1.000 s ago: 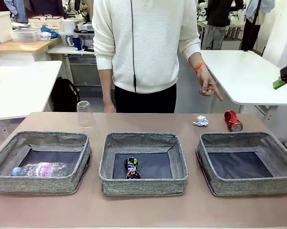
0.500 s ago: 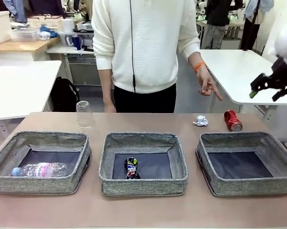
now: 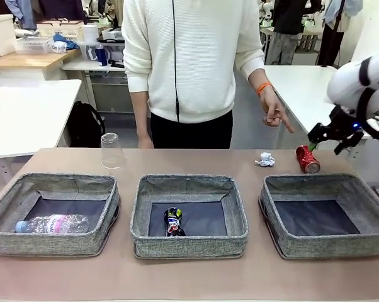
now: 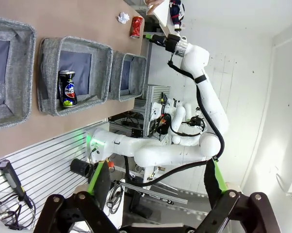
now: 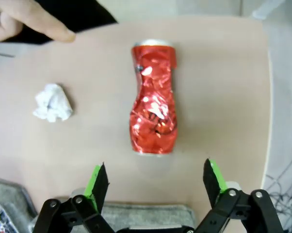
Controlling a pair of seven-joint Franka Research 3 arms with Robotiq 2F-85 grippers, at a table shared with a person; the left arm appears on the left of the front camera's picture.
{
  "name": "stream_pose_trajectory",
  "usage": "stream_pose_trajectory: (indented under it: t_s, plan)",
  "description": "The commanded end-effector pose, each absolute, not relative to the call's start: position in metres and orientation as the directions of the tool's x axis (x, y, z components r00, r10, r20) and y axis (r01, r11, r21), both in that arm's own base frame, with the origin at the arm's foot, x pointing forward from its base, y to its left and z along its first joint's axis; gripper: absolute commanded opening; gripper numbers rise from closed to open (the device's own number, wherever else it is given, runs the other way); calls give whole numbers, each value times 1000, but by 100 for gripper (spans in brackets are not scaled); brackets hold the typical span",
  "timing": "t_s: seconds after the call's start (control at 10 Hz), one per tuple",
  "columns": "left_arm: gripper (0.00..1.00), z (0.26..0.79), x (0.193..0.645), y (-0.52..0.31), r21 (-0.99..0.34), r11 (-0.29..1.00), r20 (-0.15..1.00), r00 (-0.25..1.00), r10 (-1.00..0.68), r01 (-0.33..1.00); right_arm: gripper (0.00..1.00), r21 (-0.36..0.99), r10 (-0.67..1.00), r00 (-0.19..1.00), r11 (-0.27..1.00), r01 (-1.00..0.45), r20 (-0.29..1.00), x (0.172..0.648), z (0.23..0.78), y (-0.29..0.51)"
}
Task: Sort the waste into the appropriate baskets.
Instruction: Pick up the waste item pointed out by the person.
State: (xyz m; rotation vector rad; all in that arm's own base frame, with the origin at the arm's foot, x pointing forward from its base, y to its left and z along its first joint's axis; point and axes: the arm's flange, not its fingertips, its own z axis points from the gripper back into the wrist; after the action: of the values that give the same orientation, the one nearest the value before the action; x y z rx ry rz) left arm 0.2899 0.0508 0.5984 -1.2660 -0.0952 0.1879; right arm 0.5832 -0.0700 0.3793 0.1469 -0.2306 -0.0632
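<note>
Right end effector [image 3: 325, 142]: green-padded fingers apart, nothing btwn them. Hangs over far right of the light-brown counter [image 3: 189, 277], just above the crushed red metal can [image 3: 308, 158].
Wrist view: right end effector [image 5: 155, 177] faces the can [image 5: 154, 99], which lies lengthwise ahead, approx centred btwn the open fingers.
Left end effector [image 4: 158, 172]: fingers apart, holding nothing, well off the counter.
Can location: on its side beyond the right-hand grey woven fabric basket [image 3: 322, 182], near counter's right edge.
Step (judged): lining up for the pick; can not gripped yet.
Risk, slip: can is dented, shiny & narrow-waisted. Pads closing off-centre could squirt or roll it, poss. off the nearby edge.
Risk, person: pointing hand [image 3: 274, 113] is near the can, so a fast descent or lift could clip it.
Risk, paper: crumpled white paper ball [image 3: 264, 160] sits near the can; a sideways sweep could knock it.
Risk, missort: nearest basket has nothing in it, but the crushed dark can [image 3: 172, 221] lies in the middle basket [image 3: 189, 182] & the clear plastic bottle with pink label [image 3: 54, 223] in the left basket [image 3: 51, 182]. Red can prob. belongs in the middle; dropping it in the nearest = wrong bin.
Risk, snag: a low carry could catch a soft basket rim.
Also unsorted: clear plastic cup [image 3: 112, 151], on counter behind left basket.
</note>
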Motion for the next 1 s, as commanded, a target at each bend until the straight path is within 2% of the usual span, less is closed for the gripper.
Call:
stream_pose_trajectory:
  t_s: [0.0, 0.9]
  plan:
    - [100, 600, 287, 54, -953, 296, -18, 984, 179, -71, 100, 172, -53, 958, 985, 4, 281, 599, 369, -67]
    - [100, 600, 287, 54, -953, 296, -18, 984, 179, -71, 100, 85, -77, 942, 995, 52, 328, 623, 317, -65]
